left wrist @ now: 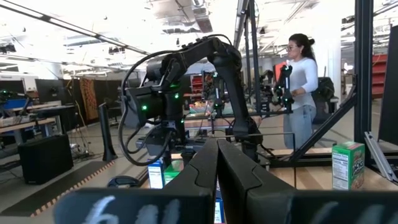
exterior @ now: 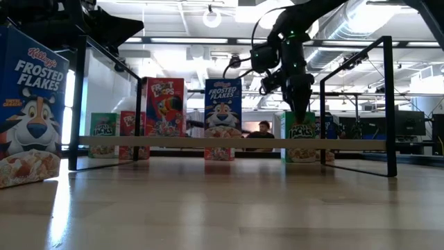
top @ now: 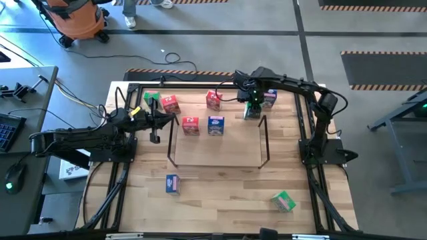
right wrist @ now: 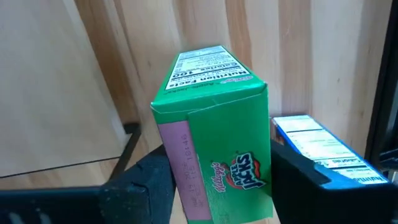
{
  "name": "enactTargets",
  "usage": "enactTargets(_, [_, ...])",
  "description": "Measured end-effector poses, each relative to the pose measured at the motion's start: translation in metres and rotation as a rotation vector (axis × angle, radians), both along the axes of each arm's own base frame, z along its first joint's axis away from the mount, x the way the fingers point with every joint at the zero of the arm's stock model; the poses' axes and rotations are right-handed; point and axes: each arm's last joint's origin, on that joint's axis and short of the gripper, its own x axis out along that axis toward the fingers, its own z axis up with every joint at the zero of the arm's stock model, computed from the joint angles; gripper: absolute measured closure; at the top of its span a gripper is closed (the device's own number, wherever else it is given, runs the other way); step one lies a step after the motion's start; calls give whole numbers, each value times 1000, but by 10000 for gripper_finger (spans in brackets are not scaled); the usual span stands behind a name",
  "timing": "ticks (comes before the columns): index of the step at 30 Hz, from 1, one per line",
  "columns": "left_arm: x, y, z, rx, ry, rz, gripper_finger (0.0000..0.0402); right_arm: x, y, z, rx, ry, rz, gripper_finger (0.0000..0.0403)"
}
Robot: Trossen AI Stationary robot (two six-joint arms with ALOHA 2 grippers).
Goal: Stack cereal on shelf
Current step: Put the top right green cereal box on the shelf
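Note:
My right gripper (top: 253,107) reaches down from the far right onto a green cereal box (top: 251,113), which stands upright just behind the black wire shelf's (top: 265,141) far right post. A blue box (top: 269,99) stands right beside it. A red box (top: 191,125) and a blue box (top: 215,125) stand at the shelf's far side. More boxes stand behind: green (top: 151,99), red (top: 171,104), red (top: 213,100). My left gripper (top: 155,128) is shut and empty, by the shelf's far left post. My right gripper holds the green box near its top (right wrist: 211,186), pinched between the two fingers (right wrist: 146,180), one on each opposite side. The fingers come from above, pointing down. In the low view the box (exterior: 302,139) stands upright with its bottom on the table.
A blue box (top: 173,183) stands near the front left and a green box (top: 283,201) at the front right. The black rail frame (top: 312,143) borders the tabletop. A person (left wrist: 303,87) stands beyond the table.

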Motion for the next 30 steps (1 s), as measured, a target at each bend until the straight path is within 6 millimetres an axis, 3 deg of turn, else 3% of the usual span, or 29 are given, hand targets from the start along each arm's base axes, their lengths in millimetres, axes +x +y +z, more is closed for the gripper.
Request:
enactTargets(5, [0,0,0,0,0,0,401,8,10,18,-10,-16,-1,210])
enactTargets(12, [0,0,0,0,0,0,401,20,33,73,-62,-63,-46,210])
enactTargets(16, [0,0,0,0,0,0,401,23,56,94,-59,-65,-94,210])
enactTargets(23, [0,0,0,0,0,0,401,40,104,95,39,-108,-82,210])
enactTargets(30, [0,0,0,0,0,0,401,43,123,87,52,-76,-99,210])
